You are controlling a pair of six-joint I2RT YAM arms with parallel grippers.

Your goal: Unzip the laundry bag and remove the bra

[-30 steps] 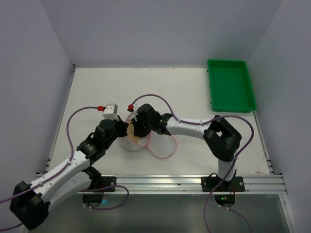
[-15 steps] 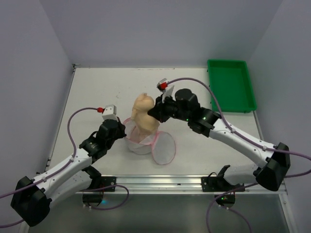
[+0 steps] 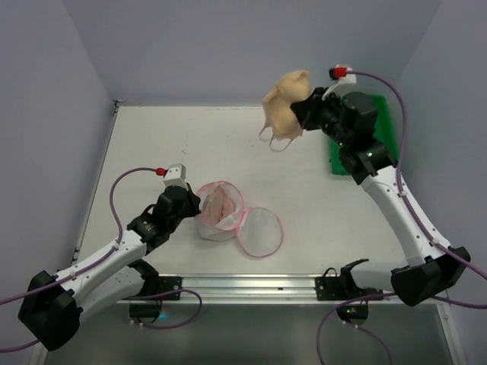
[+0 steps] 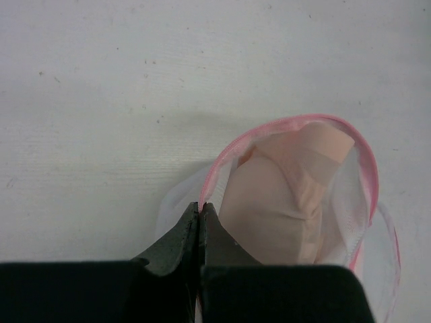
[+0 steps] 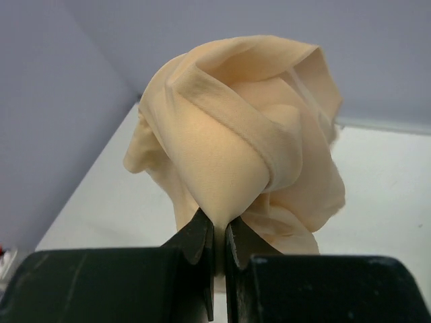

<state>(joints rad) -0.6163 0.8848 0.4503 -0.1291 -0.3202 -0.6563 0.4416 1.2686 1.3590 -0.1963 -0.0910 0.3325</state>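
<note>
The right gripper [image 3: 308,107] [image 5: 219,226] was pinched shut on a fold of the beige bra [image 3: 284,103] [image 5: 250,138], holding it high above the table [image 3: 152,144] beside the green tray [image 3: 335,162], thin straps dangling. The left gripper [image 3: 192,207] [image 4: 201,210] was pressed together on the mesh at the laundry bag's [image 3: 215,226] [image 4: 353,192] pink rim. The bag stood unzipped, its round lid [image 3: 259,231] lying flat alongside, a pink padded garment [image 3: 221,205] [image 4: 286,195] inside

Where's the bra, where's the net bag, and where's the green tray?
bra [image 3: 285,106], top view, on its tan cup, up in the air.
net bag [image 3: 259,231], top view, on its open round mesh lid.
green tray [image 3: 338,161], top view, on its near left corner.
</note>
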